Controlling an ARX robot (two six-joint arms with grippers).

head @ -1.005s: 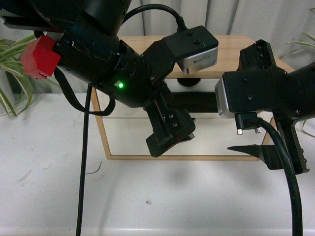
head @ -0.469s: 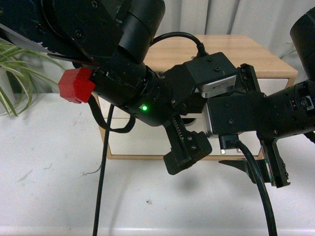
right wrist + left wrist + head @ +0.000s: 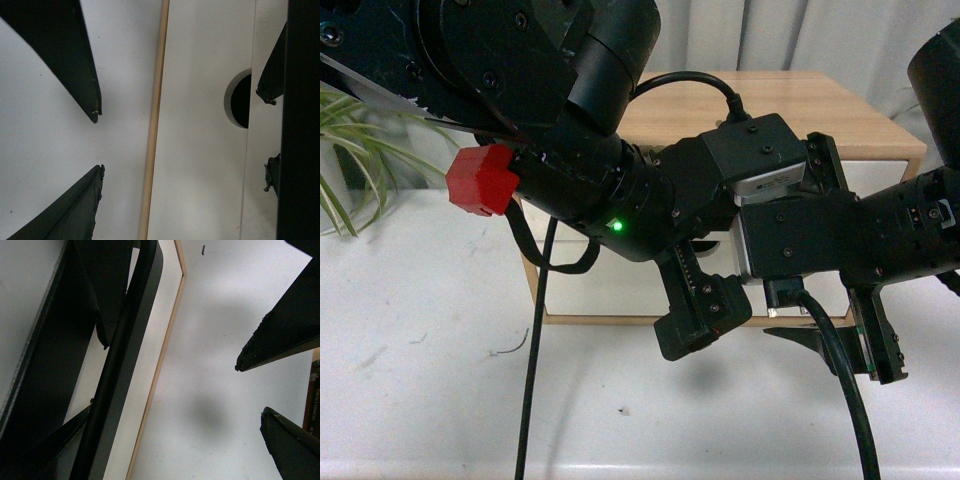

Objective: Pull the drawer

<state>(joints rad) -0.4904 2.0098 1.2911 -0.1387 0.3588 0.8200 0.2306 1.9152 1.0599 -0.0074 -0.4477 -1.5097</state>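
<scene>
Both arms of the robot reach side by side to the drawer (image 3: 265,40), which sits in a wooden cabinet (image 3: 790,105) on a white table (image 3: 420,380). In the front view the arms hide most of its face. The left gripper (image 3: 175,375) is spread wide and grips nothing. One finger stands well apart over the table. Whether the other finger presses on the long black handle (image 3: 120,365) cannot be told. The right gripper (image 3: 182,140) is parted just as wide along the same handle. Its far finger (image 3: 272,75) is partly covered by the bar, and its near finger (image 3: 70,50) is out above the tabletop. A half-round notch (image 3: 240,100) shows in the white panel between the handle and the cabinet's lower wooden edge. How far the drawer stands out cannot be told. A red block (image 3: 483,180) and a green light (image 3: 617,226) mark the left arm, and a black cable (image 3: 532,380) hangs from it down to the table. A striped plant (image 3: 350,170) leans in from the left of the cabinet.
</scene>
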